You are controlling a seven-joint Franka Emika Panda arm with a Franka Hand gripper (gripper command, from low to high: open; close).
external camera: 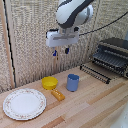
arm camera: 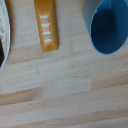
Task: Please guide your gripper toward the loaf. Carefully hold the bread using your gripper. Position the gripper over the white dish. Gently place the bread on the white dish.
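The loaf (external camera: pixel 58 94) is a small orange-brown oblong block lying on the wooden table, between the white dish and the blue cup. In the wrist view the loaf (arm camera: pixel 46 27) shows pale score marks on top. The white dish (external camera: pixel 24 104) is a large flat plate with a patterned rim at the exterior view's left; only its rim (arm camera: pixel 2 30) shows in the wrist view. My gripper (external camera: pixel 61 50) hangs high above the table, over the area of the bowl and cup. Its dark blue fingers stand apart and hold nothing. They do not show in the wrist view.
A yellow bowl (external camera: pixel 49 82) sits just behind the loaf. A blue cup (external camera: pixel 73 82) stands beside it and also shows in the wrist view (arm camera: pixel 107 25). A toaster oven (external camera: pixel 112 57) with its rack pulled out stands at the exterior view's right.
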